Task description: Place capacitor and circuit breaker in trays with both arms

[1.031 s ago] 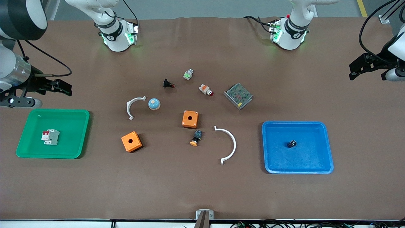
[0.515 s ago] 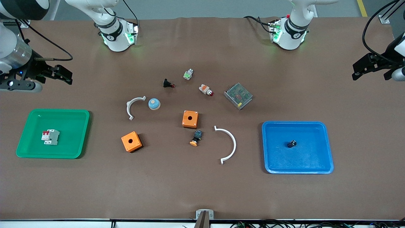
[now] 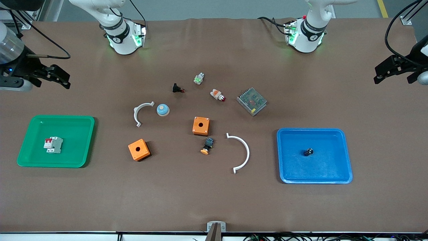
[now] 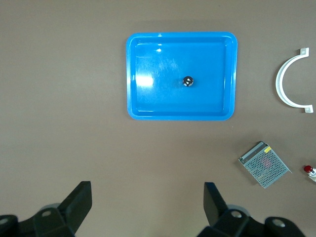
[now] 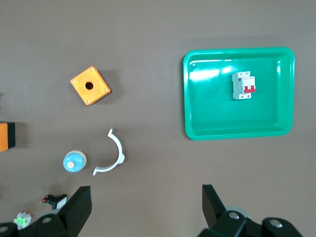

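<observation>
Circuit breaker flat in green tray, capacitor in blue tray; both grippers wide open, empty.

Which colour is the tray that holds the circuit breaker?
Green tray, clearest in the right wrist view.

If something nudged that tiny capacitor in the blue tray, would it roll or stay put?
The capacitor is a stubby cylinder that seems tilted or on its side, so it would probably roll. The blue tray has a raised rim that should contain it. Being so small, it is likely very light and easily knocked.
</observation>
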You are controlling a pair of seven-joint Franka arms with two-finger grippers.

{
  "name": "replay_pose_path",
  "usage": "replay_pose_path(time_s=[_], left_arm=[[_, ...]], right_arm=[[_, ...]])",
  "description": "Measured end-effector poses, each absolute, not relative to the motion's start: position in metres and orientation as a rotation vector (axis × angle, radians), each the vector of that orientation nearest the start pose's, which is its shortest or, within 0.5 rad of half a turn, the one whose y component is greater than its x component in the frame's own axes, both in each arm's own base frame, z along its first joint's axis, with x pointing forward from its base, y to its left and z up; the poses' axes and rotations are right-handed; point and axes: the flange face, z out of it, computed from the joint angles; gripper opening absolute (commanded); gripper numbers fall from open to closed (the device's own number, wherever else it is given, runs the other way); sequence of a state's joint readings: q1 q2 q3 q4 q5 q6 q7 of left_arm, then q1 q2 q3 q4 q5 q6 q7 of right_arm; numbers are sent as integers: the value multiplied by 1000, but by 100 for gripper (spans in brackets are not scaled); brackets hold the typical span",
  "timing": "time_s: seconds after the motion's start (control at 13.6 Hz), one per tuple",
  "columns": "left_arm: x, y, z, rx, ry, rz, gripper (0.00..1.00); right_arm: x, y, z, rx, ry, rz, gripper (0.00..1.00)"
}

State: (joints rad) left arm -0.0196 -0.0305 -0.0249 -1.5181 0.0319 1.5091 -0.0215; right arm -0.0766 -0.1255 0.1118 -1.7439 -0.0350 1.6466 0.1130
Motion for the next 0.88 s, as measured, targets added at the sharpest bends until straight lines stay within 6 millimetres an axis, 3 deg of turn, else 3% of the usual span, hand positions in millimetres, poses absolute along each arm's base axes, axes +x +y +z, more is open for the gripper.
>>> replay_pose_path(time_s=[0.37, 0.88], left_arm=[[538, -19, 661, -3109, 27, -35, 100], [538, -19, 661, -3109, 26, -35, 100]], right_arm=[[530, 14, 653, -3161, 145, -242, 100], [541, 14, 642, -3147, 250, -212, 100]])
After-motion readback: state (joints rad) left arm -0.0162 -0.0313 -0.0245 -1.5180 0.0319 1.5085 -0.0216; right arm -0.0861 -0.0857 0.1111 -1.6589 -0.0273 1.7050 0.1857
